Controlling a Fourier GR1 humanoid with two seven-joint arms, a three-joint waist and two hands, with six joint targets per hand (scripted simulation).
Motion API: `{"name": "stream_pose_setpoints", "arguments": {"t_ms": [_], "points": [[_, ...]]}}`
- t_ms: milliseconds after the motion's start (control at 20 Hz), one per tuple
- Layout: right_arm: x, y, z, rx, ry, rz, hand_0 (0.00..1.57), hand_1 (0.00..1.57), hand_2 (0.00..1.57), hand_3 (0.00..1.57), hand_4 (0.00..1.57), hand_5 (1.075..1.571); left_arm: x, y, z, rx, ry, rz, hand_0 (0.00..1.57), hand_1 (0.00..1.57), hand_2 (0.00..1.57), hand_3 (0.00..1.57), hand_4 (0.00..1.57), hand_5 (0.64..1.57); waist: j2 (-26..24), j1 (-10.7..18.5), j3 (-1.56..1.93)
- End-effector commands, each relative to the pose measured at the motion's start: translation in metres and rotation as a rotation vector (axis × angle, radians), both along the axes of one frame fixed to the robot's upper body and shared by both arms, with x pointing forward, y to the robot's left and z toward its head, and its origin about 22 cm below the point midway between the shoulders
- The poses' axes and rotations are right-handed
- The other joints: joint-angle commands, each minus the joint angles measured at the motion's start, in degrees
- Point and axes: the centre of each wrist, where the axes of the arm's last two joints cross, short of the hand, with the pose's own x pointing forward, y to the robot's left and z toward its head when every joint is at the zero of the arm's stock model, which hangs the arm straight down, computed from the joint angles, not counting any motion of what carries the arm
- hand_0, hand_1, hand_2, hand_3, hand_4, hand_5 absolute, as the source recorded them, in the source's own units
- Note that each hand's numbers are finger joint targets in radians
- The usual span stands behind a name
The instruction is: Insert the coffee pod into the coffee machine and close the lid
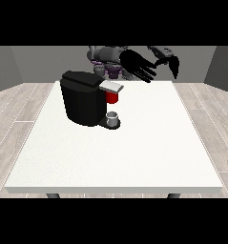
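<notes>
The near half of the large white worktop (pixel 115 162) carries nothing of the task. Further back, left of centre, stands the black boxy coffee machine (pixel 82 102). At its front foot a small grey cup (pixel 113 117) sits on the machine's drip base. Above the cup, under the brew head, a red part (pixel 112 97) shows; it may be the coffee pod already seated, though I cannot tell for certain. No loose pod lies on the worktop. The machine's grey-topped lid (pixel 110 86) lies almost flat over the red part and looks nearly or wholly down; whether it is latched cannot be read.

Behind, the black hand at the view's right (pixel 138 65) hangs in the air above and to the right of the lid, apart from it, its fingers spread and straight, pointing down towards the worktop, holding nothing. The other hand shows further right.

Judged so, the insertion seems done, and only 1 step may remain: pressing the lid fully shut, if it is not yet.
</notes>
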Motion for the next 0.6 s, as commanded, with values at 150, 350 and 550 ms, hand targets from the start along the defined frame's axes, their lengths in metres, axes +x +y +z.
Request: {"name": "stream_pose_setpoints", "arguments": {"t_ms": [150,350,550], "points": [[0.002,0.056,0.022,0.029,-0.137,0.216,0.00,0.00,0.00,0.00,0.00,1.571,0.015,0.021,0.029,-0.001,-0.049,0.008,0.00,0.00,0.00,0.00,0.20,1.571,3.39,0.95,-1.31],[0.013,0.062,0.000,0.037,-0.159,0.190,0.00,0.00,0.00,0.00,0.10,1.571,0.000,0.008,0.017,-0.001,-0.040,-0.013,0.00,0.00,0.00,0.00,0.30,1.571,3.48,2.23,-1.29],[0.016,0.065,0.028,0.048,-0.194,0.242,0.00,0.00,0.00,0.00,0.00,1.571,0.004,0.013,0.020,-0.022,-0.027,-0.003,0.00,0.00,0.00,0.00,0.35,1.571,3.30,0.27,-1.30]]}}
